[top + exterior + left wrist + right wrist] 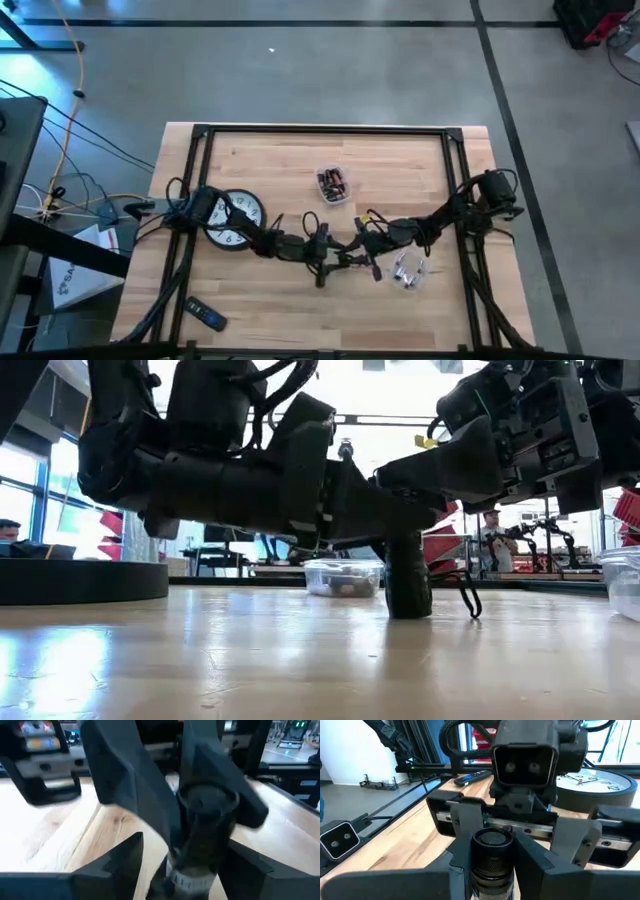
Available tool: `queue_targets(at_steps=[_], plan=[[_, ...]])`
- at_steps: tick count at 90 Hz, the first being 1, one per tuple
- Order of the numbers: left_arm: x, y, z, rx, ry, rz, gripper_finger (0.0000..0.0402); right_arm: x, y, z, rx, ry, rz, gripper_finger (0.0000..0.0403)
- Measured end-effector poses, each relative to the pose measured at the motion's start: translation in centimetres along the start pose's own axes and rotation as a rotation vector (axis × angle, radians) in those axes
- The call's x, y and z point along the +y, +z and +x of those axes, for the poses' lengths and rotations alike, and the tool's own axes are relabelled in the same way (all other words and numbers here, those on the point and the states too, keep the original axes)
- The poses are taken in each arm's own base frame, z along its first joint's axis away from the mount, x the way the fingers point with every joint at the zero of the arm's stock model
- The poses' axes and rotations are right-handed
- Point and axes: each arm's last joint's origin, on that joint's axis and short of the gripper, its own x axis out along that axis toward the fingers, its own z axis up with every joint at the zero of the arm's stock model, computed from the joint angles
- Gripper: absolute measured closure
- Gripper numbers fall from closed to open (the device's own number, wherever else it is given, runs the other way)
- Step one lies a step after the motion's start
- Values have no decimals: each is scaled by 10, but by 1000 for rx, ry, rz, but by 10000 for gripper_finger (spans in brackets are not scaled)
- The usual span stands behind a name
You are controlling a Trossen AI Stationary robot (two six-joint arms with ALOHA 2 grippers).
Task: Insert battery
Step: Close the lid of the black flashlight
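In the middle of the wooden counter (pixel 300 310) the two claws meet head-on over a dark cylinder, apparently a flashlight (pixel 491 857). The right claw (pixel 492 852) grips it between both fingers, its round, ribbed end facing the wrist camera. The left claw (pixel 200 845) closes around the same flashlight from the opposite side; in its wrist view the body is blurred and its lower end is cut off. From above, the flashlight (pixel 322 268) is a short dark bar, largely hidden by the two claws. In the low view it stands upright on the counter (pixel 408 585), its top lost behind the arms. No battery can be made out at the claws.

Just beside the right claw lies a clear tub (pixel 408 270) with small pale items, too small to identify. To the left arm's side rests a wall clock (pixel 236 218), partly covered by that arm. Farther back stands a clear tub (pixel 333 184) holding batteries. A remote (pixel 207 317) lies near the front left corner, well apart.

Beyond the counter, people (pixel 492 525) sit in the room.
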Motion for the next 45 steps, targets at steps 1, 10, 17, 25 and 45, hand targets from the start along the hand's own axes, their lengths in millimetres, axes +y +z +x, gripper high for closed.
queue_targets(at_steps=[1,10,17,25,45], plan=[[0,-1,0,2,0,-1,195,0,0,0,0,-2,0,330],[0,-3,3,6,-3,1,216,-1,0,0,-1,-18,1,330],[0,-1,5,-4,-10,-2,247,0,0,0,-1,-21,0,330],[0,-1,5,-3,-27,-2,295,1,0,0,-2,-45,-2,330],[3,-2,6,5,-64,-23,309,7,-1,0,-3,-93,-13,314]])
